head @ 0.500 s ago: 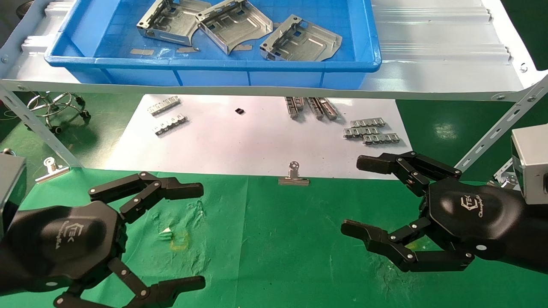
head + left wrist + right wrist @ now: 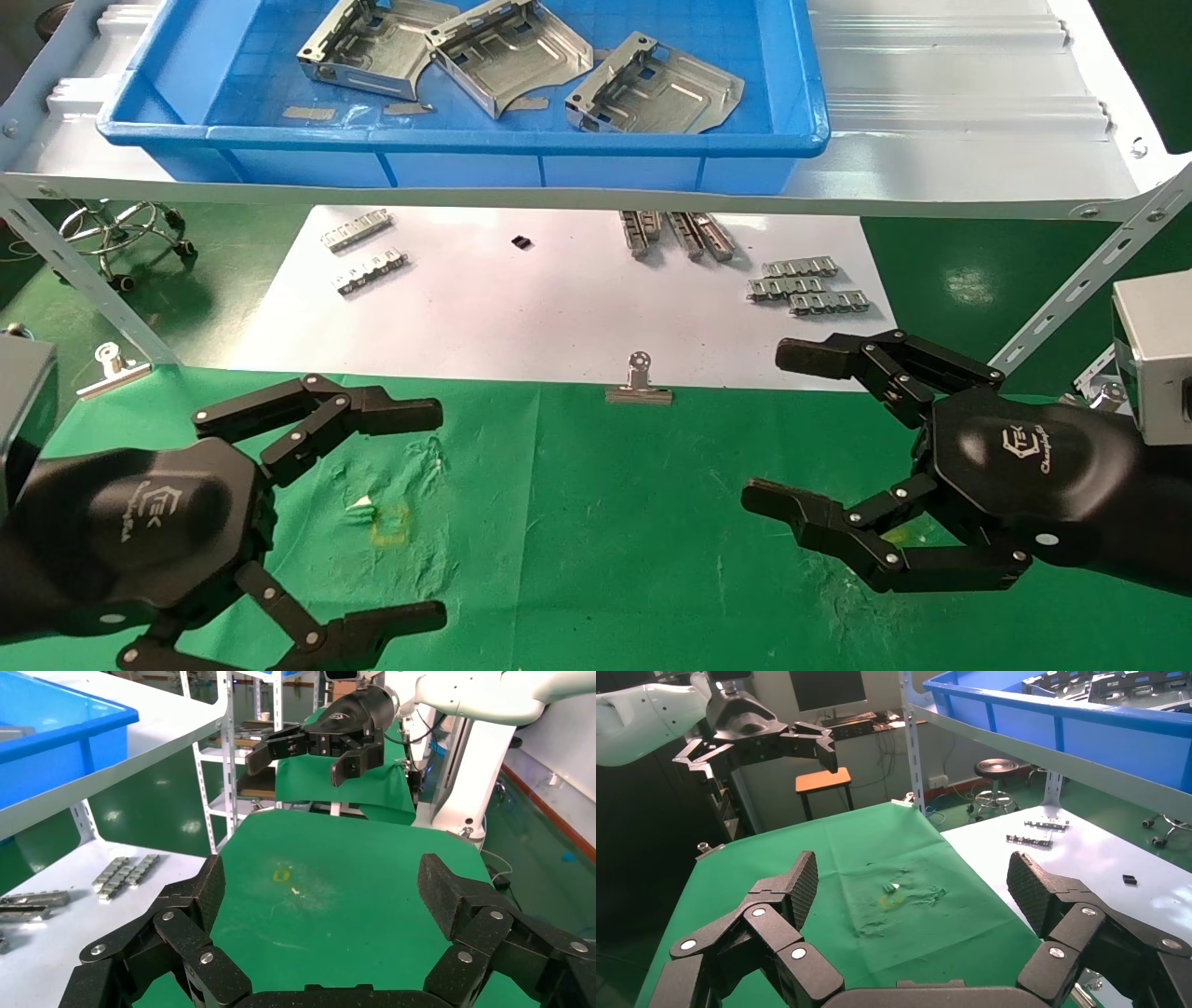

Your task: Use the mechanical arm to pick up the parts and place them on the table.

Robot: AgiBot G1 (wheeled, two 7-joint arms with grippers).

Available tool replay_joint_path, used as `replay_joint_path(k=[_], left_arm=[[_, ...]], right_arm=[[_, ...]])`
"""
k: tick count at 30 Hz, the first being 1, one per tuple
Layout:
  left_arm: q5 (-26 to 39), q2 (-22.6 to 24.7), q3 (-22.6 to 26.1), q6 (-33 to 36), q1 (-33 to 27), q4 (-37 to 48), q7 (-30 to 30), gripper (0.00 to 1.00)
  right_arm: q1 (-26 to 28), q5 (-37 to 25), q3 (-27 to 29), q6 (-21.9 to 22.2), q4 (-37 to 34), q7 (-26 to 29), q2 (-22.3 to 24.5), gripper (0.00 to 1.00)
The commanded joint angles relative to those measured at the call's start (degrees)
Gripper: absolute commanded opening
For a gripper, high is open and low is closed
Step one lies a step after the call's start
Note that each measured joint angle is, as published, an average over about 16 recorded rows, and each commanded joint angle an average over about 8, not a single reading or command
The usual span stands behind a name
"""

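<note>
Three parts point(image 2: 521, 58) lie in the blue tray point(image 2: 466, 140) on the white shelf point(image 2: 941, 102), above the table point(image 2: 596, 522). Left claw point(image 2: 400, 508) and right claw point(image 2: 778, 429): both spread wide, empty, hovering over green cloth either side of one binder clip point(image 2: 639, 382). Toothed strips point(image 2: 805, 284) sit on the white sheet point(image 2: 521, 308).

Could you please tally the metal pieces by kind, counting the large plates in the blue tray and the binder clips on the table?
Large stamped plates in the blue tray: 3 (left, middle, right)
Binder clips on the table: 5 (two left edge, one centre, two right edge)
Total: 8
</note>
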Motion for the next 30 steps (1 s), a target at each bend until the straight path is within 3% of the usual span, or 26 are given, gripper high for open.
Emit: replay_joint_path(k=[1,9,10,17,18,30], left_arm=[[0.0,0.0,0.0,0.0,0.0,0.0,0.0,1.0],[0.0,0.0,0.0,0.0,0.0,0.0,0.0,1.0],[0.0,0.0,0.0,0.0,0.0,0.0,0.0,1.0],[0.0,0.0,0.0,0.0,0.0,0.0,0.0,1.0],[-0.01,-0.01,0.0,0.0,0.02,-0.03,-0.02,1.0],[2.22,1.77,0.58,-1.81,-1.28,1.14,1.24,1.0]], right_arm=[[0.0,0.0,0.0,0.0,0.0,0.0,0.0,1.0],[0.0,0.0,0.0,0.0,0.0,0.0,0.0,1.0],[0.0,0.0,0.0,0.0,0.0,0.0,0.0,0.94],[0.0,0.0,0.0,0.0,0.0,0.0,0.0,0.07],[0.0,0.0,0.0,0.0,0.0,0.0,0.0,0.0],[0.0,0.0,0.0,0.0,0.0,0.0,0.0,0.0]])
